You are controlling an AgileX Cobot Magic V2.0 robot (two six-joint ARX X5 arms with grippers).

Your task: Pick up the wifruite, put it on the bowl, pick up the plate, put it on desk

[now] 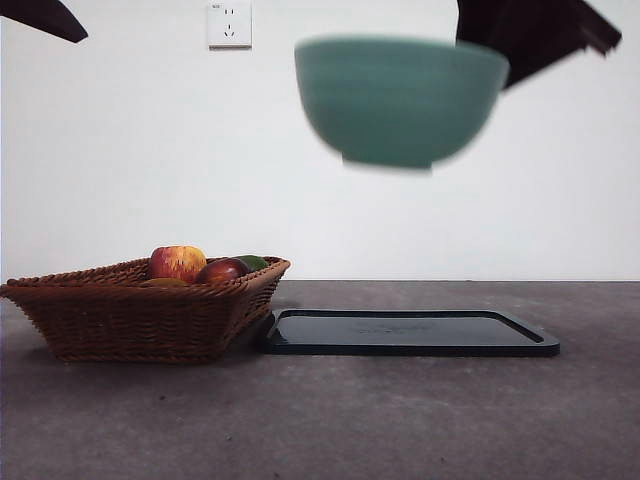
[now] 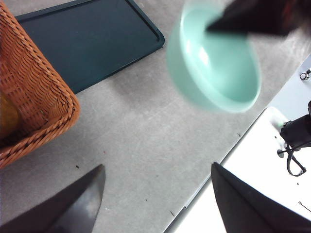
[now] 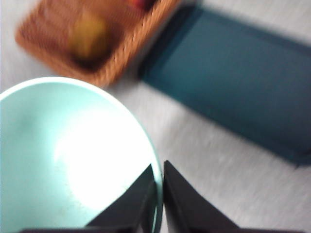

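Note:
The mint-green bowl (image 1: 400,100) hangs high in the air, blurred, above the dark flat plate (image 1: 410,332) that lies on the desk (image 1: 320,420). My right gripper (image 3: 158,167) is shut on the bowl's rim (image 3: 154,194), one jaw inside and one outside; it shows as a dark arm (image 1: 530,35) in the front view. The bowl (image 2: 218,63) is empty. A dull brown-yellow fruit (image 3: 87,34), probably the wifruite, lies blurred in the wicker basket (image 1: 140,310). My left gripper (image 2: 156,167) is open and empty above the desk beside the basket (image 2: 34,92).
The basket at the left also holds a red-yellow apple (image 1: 177,262), a dark red fruit (image 1: 222,271) and something green (image 1: 252,262). The plate (image 2: 87,39) lies right beside the basket. The desk's edge (image 2: 214,170) is near the left gripper.

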